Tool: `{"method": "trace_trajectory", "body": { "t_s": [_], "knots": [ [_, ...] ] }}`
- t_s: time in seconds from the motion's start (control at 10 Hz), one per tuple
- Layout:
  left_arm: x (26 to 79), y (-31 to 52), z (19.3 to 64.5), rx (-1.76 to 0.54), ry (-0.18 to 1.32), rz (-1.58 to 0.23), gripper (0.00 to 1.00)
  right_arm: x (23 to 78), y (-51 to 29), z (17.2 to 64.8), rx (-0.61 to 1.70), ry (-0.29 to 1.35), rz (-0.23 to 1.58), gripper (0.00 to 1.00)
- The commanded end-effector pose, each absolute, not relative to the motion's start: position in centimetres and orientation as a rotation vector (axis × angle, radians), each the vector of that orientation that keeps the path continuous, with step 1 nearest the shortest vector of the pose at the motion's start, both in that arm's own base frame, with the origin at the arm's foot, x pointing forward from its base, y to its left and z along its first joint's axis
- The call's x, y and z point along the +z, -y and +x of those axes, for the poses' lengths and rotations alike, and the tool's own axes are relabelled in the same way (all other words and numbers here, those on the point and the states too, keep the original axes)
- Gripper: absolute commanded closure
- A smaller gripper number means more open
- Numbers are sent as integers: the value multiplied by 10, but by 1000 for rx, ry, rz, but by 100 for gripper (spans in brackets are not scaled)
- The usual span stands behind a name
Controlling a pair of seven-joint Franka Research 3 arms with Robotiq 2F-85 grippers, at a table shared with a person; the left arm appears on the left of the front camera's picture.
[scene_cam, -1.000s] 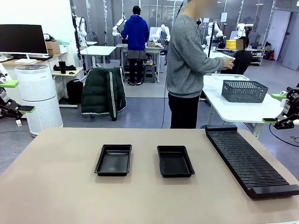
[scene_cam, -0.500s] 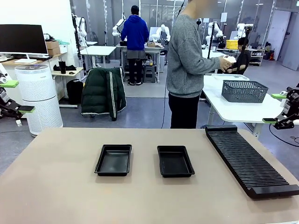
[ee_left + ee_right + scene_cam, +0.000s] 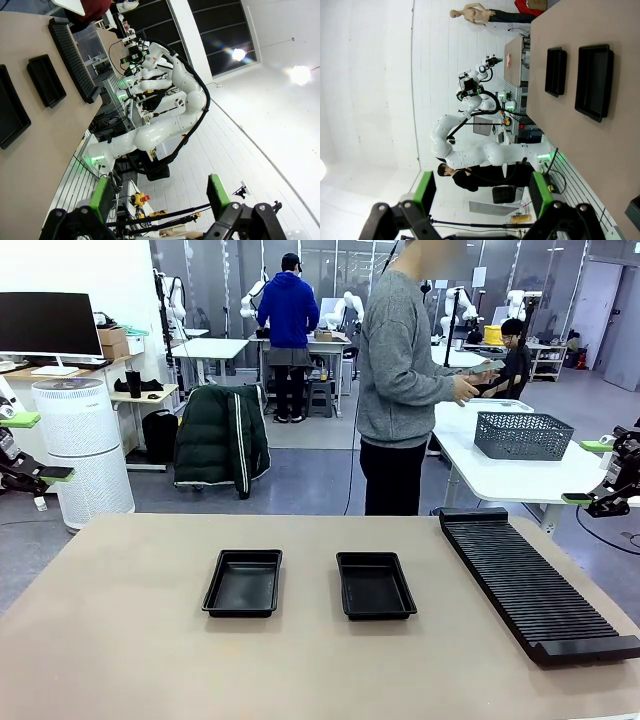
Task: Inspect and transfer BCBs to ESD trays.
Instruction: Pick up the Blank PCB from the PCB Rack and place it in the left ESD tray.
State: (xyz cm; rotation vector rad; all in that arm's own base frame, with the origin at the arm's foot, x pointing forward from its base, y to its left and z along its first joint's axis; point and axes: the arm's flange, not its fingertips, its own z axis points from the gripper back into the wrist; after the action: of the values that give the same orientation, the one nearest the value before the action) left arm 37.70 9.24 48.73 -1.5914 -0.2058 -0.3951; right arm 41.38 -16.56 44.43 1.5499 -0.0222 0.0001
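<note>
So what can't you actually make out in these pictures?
Front view: what the person's hand holds, too small and far off.
Front view: contents of the grey basket, hidden by its mesh wall.
Front view: the arms behind the left fingers and right fingers, cut off by the picture's side edges.

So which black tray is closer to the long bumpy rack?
The tray on the robot's right, with only bare table between it and the ribbed rack. The other tray lies farther off, toward the robot's left.

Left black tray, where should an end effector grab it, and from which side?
Probably grip the left tray by its raised long rim on the robot's left, descending from above: it lies flat with bare table beside it. The open left end effector seems nearer.
</note>
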Motion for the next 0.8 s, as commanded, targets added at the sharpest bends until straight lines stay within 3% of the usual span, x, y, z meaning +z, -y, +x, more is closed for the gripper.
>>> {"method": "trace_trajectory", "body": {
  "t_s": [0.0,0.7],
  "knots": [
    [489,-93,377,-396,208,-1590,0,444,165,414,0,23,1549,0],
    [489,-93,377,-396,208,-1590,0,444,165,414,0,23,1549,0]
  ]
}}
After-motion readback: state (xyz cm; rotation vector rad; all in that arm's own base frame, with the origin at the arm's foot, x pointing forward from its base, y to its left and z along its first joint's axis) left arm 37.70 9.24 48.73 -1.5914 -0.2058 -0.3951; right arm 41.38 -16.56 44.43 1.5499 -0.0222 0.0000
